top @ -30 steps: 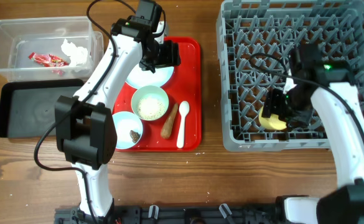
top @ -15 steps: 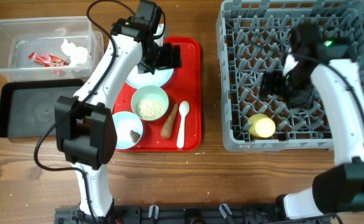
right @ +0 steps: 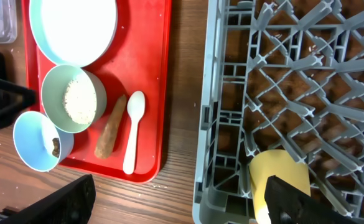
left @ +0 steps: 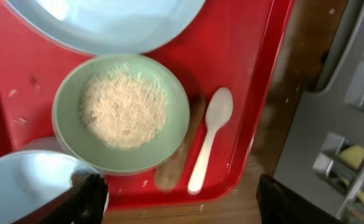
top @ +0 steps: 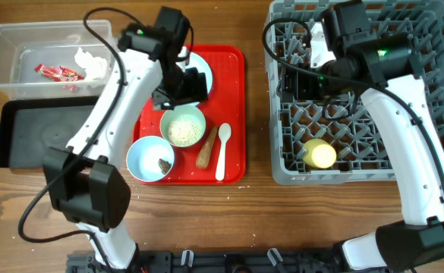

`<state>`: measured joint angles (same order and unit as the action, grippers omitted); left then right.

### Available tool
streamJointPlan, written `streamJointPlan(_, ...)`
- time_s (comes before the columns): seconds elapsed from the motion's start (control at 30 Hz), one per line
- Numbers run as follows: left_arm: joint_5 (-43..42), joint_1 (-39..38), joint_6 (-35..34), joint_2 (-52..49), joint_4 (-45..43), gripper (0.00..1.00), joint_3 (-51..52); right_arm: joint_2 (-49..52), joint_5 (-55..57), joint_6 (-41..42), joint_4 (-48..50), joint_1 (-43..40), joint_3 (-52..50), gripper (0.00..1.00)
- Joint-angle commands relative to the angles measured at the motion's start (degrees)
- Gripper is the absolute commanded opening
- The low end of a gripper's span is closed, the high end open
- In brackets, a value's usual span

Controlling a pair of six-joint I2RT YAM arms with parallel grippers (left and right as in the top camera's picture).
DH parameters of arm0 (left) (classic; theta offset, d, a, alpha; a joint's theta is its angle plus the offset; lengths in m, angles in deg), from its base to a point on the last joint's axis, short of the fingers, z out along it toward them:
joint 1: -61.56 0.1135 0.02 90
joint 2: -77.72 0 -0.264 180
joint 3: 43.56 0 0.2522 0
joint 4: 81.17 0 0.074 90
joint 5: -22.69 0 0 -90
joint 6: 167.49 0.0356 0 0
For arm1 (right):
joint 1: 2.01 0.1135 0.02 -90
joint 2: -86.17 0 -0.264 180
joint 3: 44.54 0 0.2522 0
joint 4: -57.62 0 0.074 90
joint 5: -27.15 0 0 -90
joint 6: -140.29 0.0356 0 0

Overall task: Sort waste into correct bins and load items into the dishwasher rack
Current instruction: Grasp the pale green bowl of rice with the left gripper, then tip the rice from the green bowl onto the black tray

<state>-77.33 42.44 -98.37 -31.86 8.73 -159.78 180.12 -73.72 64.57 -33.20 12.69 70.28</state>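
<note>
My left gripper [top: 180, 87] is open and empty above the red tray, over the near edge of the pale blue plate [top: 200, 67] and just behind the green bowl of rice [top: 182, 127]. In the left wrist view its fingers [left: 182, 205] straddle the carrot-like stick [left: 178, 165] and the white spoon [left: 210, 140]. A blue bowl [top: 149, 159] holds a small brown scrap. My right gripper [top: 301, 80] is open and empty over the grey rack's [top: 282, 171] far left part. The yellow cup [top: 319, 154] lies in the rack's front.
The clear tub [top: 1, 57] at the back left holds the red wrapper [top: 58, 73] and white tissue [top: 92, 62]. The black tray [top: 39, 136] lies in front of it. The flat red tray [top: 234, 98] sits between the bins and the rack.
My right gripper let go of the yellow cup in the rack's front and moved back and left. My left gripper moved from over the plate toward the rice bowl.
</note>
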Motion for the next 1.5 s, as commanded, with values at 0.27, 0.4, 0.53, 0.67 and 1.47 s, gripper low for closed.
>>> streamJointPlan(0.27, 10.45, -8.74, 0.42, 0.61, -27.69, 0.47, 23.43, -0.28, 5.14, 0.0, 0.04, -0.09, 0.39, 0.89)
streamJointPlan(0.4, 12.9, -8.79, 0.46, -0.17, -32.81, 0.41, 27.12, -0.28, 5.11, -0.2, 0.09, -0.09, 0.39, 0.89)
streamJointPlan(0.53, 12.9, -8.79, 0.46, -1.99, -35.5, 0.26, 29.24, -0.28, 5.14, -0.2, 0.11, -0.09, 0.39, 0.89)
streamJointPlan(0.67, 12.85, -8.79, 0.44, -2.86, -35.45, 0.04, 29.22, -0.28, 6.19, -0.24, 0.33, -0.09, 0.39, 0.89)
streamJointPlan(1.47, -16.33, 33.77, 3.02, 14.1, -10.69, 0.04, 14.12, -0.28, 6.21, -0.83, 1.44, -0.09, 0.39, 0.89)
